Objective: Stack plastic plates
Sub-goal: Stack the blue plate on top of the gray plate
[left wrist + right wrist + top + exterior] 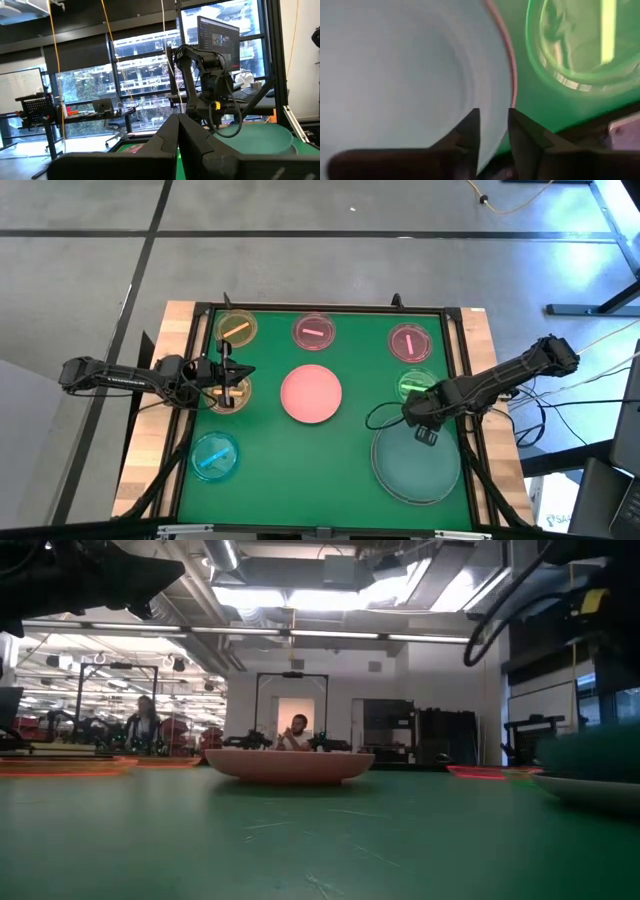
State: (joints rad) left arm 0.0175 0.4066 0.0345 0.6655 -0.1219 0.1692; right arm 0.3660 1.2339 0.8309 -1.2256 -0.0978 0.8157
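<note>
My right gripper (426, 432) is at the far rim of the large pale-teal plate (418, 468), opening above it. That plate lies inside a grey one, whose rim (590, 790) shows beneath it. The medium pink plate (311, 394) rests on the mat at the centre. Small plates lie around it: yellow (236, 330), two pink (313, 332) (410, 342), green (415, 385) and blue (214, 456). My left gripper (232, 373) hovers shut above another small yellow plate (231, 393), its fingers (170, 145) level and holding nothing. My right gripper is not holding the pale-teal plate. The fingers come from above, pointing almost straight down. The plate sits low, over the grey plate.
A raised black frame (320, 308) borders the green mat on a wooden table. The green plate (580, 45) lies just beyond my right gripper. Bare mat stretches along the near edge between the blue plate and the large plates. People show in the room behind (296, 732).
</note>
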